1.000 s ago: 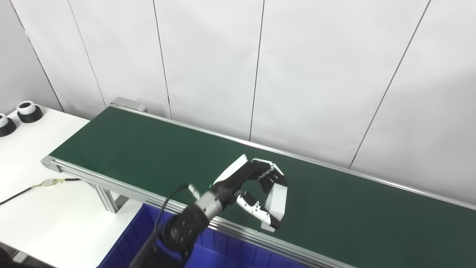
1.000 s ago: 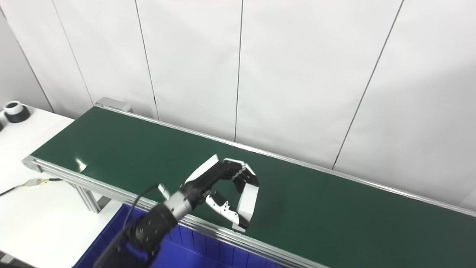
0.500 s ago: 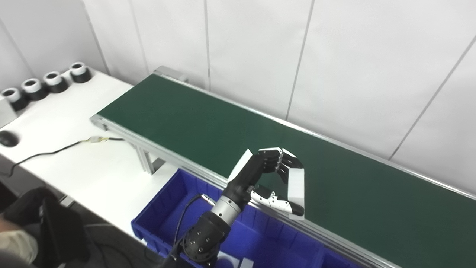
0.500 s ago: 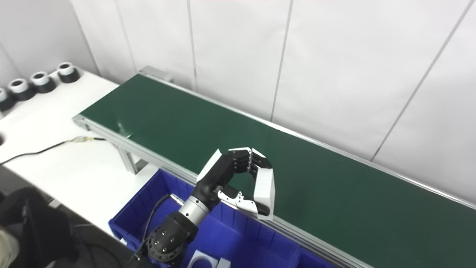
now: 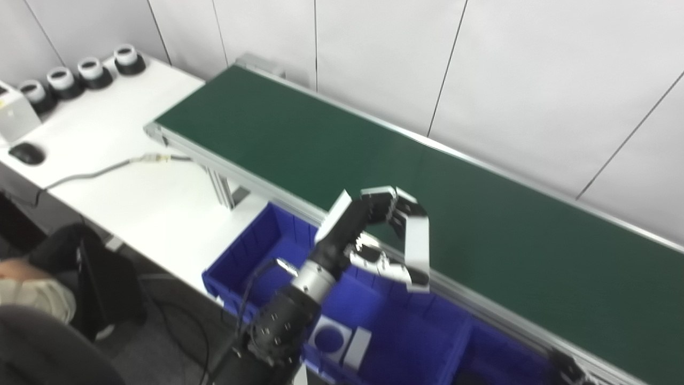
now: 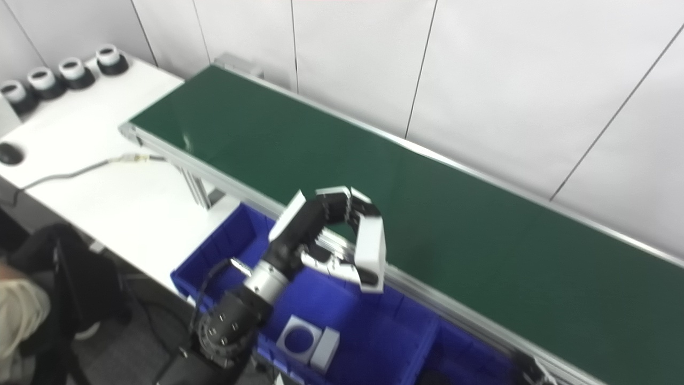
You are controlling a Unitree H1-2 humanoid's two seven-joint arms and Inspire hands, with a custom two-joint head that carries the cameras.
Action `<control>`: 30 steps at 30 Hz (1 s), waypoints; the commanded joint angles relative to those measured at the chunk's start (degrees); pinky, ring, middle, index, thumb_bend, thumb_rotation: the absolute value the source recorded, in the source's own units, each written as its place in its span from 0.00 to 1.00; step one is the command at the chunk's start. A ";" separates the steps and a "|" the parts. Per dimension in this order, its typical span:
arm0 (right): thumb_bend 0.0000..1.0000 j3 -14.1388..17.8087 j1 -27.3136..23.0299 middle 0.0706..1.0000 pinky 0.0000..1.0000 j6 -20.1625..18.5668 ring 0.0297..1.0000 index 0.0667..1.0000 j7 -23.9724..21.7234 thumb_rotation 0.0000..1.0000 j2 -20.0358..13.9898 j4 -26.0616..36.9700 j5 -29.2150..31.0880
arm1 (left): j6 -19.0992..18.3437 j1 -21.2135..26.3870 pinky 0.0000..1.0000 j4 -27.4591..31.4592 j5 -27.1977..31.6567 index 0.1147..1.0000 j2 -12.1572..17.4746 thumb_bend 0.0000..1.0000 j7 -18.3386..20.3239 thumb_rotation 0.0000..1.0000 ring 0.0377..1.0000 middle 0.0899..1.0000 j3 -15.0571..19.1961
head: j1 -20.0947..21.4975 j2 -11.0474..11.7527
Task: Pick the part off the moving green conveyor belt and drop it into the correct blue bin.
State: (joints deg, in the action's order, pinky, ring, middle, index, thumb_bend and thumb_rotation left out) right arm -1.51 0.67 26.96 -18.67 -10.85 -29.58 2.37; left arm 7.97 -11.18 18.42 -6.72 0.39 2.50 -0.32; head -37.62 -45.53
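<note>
Drawn back toward the near rail, the left hand (image 5: pixel 382 235) now hangs over the blue bin (image 5: pixel 427 342) edge, fingers curled around a white block. No part shows on the green conveyor belt (image 5: pixel 481 230) (grey pieces already lie in the bin), so I cannot tell its direction; the right hand is partly in view at the bottom right.

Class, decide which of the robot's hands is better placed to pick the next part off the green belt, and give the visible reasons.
Probably the right hand: the left already holds a white block at the near edge of the conveyor belt, above the blue bin. The right hand is partly in view at the bottom right, by the near rail.
</note>
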 commanded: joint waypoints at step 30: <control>0.94 0.08 0.06 0.81 0.75 -0.04 0.78 0.84 1.07 0.93 1.92 4.10 -1.63 | -0.83 0.45 0.42 -14.71 -41.66 0.41 8.37 0.52 -7.96 0.00 0.43 0.45 -16.03 | 3.33 0.58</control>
State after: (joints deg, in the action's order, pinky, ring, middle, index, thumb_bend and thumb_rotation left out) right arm -1.49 1.03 26.96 -18.07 -9.09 -27.56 0.42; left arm 6.47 -11.88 3.45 -47.11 8.69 -2.90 -16.12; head -34.28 -44.91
